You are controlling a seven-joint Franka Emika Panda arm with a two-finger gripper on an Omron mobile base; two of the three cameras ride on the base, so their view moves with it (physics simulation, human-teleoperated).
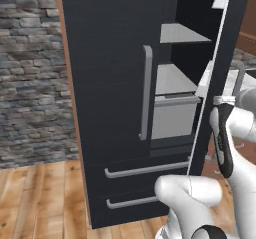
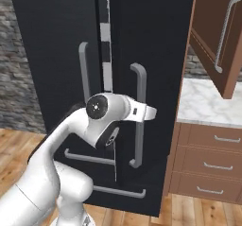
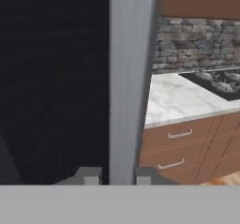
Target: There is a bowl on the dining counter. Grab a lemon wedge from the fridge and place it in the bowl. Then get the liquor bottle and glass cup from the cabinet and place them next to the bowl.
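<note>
Hand view: pincer pinching the fridge door's grey vertical handle, fingertips either side.

My arm rises from the base, bends at the elbow and reaches forward, the wrist turned level so my hand points straight ahead. My gripper sits at the fridge door's handle, one fingertip on each side of the grey bar, both close against it. From the right base view my wrist is at mid height, the hand's flange pointing right toward the handle. From the left base view my forearm hangs beside the door's edge.
</note>
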